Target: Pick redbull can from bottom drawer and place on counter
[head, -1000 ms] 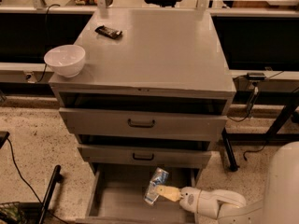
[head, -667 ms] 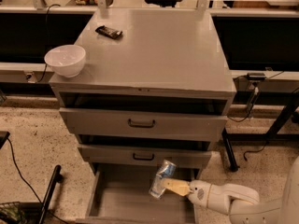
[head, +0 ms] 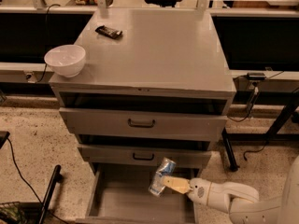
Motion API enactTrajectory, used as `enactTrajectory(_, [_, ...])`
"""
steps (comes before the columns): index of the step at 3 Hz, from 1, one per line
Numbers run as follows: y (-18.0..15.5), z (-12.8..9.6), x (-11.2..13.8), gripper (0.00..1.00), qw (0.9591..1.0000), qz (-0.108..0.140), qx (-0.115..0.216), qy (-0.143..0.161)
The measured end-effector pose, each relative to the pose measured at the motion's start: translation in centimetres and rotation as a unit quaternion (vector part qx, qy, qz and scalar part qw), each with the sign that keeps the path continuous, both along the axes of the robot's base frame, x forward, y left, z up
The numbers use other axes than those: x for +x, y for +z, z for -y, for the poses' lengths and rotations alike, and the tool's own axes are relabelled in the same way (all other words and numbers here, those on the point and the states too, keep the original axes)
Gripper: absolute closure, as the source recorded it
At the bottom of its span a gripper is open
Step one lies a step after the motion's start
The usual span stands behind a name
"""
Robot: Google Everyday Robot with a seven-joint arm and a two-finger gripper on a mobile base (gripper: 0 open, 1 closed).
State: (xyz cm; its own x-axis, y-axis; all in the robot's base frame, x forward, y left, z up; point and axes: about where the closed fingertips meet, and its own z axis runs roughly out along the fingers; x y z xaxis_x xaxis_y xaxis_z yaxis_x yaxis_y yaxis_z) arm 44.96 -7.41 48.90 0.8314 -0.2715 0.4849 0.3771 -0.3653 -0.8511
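While the bottom drawer (head: 119, 200) stands pulled out, the following is noted from left to right.

1. A white bowl (head: 65, 59) sits at the left front corner of the tabletop (head: 159, 55). Position unchanged from a second ago.
2. A dark snack bar (head: 109, 31) lies flat toward the rear left of the tabletop, well apart from the bowl. Also unchanged.
3. Both upper drawers are slightly open. The top drawer (head: 177, 125) and the middle drawer (head: 107, 154) each show a dark gap above the front panel, as before.
4. The bottom drawer's grey floor is visible on its left and centre.
5. The can (head: 166, 168) is off the drawer floor, above the drawer's right half. It is tilted, upper end leaning right and overlapping the lower edge of the middle drawer front in view. A second ago it sat lower and further left; against the frame 0.7 s ago its place is nearly the same.
6. The gripper (head: 163, 184) is clenched on the can's lower half, tan fingers (head: 176, 185) pointing left.
7. The white arm (head: 219, 197) reaches in from the lower right corner. Its wrist has drawn rightward from a second ago.

Can not on the tabletop at this time.
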Motion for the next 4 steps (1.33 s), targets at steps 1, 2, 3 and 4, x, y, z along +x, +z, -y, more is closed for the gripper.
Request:
enactTrajectory(1, [4.2,-0.4,1.3,1.00,0.9991,0.030,0.023,0.020])
enactTrajectory(2, [12.1,0.2,2.5,1.00,0.9950,0.084,0.033,0.041])
enactTrajectory(3, [17.8,0.5,3.5,1.00,0.9906,0.120,0.027,0.059])
enactTrajectory(4, [22.7,0.4,4.4,1.00,0.9863,0.145,0.012,0.078])
